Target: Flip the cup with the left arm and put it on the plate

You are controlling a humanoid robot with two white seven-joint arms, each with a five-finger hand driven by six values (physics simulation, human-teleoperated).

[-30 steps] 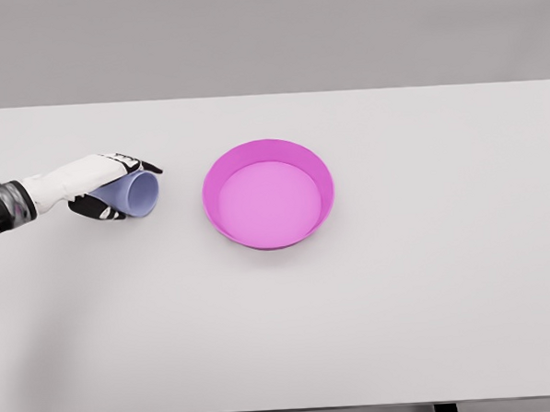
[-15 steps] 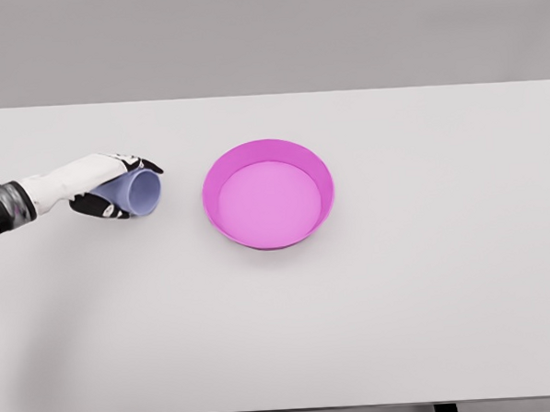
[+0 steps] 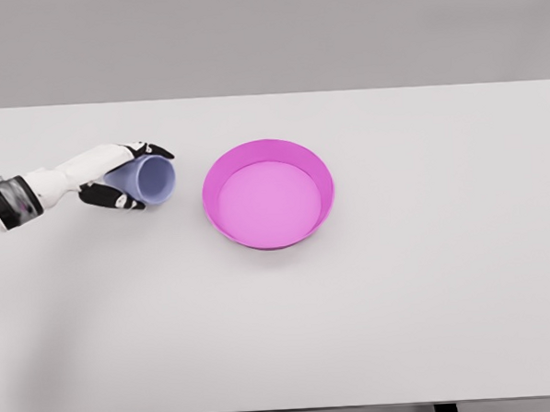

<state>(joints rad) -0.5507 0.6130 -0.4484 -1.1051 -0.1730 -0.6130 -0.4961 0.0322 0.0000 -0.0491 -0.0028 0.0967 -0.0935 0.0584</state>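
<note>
One pale blue cup [image 3: 150, 180] lies sideways in my left hand [image 3: 117, 177] – fingers wrapped round its wall, mouth facing the pink plate [image 3: 325, 180]. It looks light, stiff and smooth – likely slippery, so gripping mid-wall seems safest.

1. Only two things on the white tabletop [image 3: 427, 299]: a lilac cup [image 3: 149, 179] on its side in the left robot hand [image 3: 117, 177], and a magenta plate [image 3: 268, 193] near the middle.
2. Narrow bare strip between cup mouth and plate's left rim; apart, not touching.
3. Plate's raised rim the one barrier on a straight path rightward from the cup.
4. Plate's inside bare, open from above.
5. Wide free surface right of the plate, out to the tabletop's edge.
6. Free room along the near edge and behind the plate toward the grey wall [image 3: 266, 36].
</note>
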